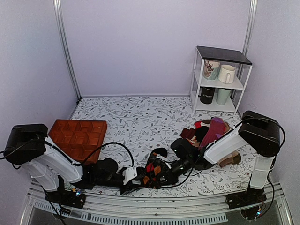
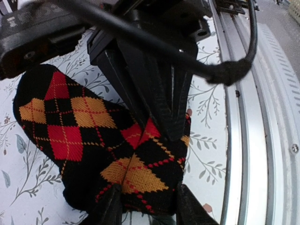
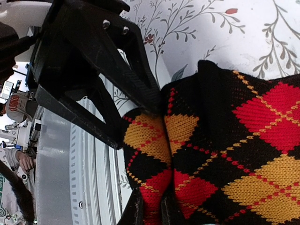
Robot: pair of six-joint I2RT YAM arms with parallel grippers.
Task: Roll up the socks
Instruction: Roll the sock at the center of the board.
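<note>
Currently the socks (image 1: 156,168) lie bunched on the bench (image 1: 140,117) close to its front rail (image 2: 253,117), squarely between the two arms. The right gripper (image 3: 151,212) has its fingers narrow, pinching a fold of the argyle knit at the bundle's near end. The left gripper (image 2: 149,208) faces it from the opposite side, fingers parted and flanking that same end. The socks' length runs away from both, toward the bench's middle, so rolling would probably proceed that way.
</note>
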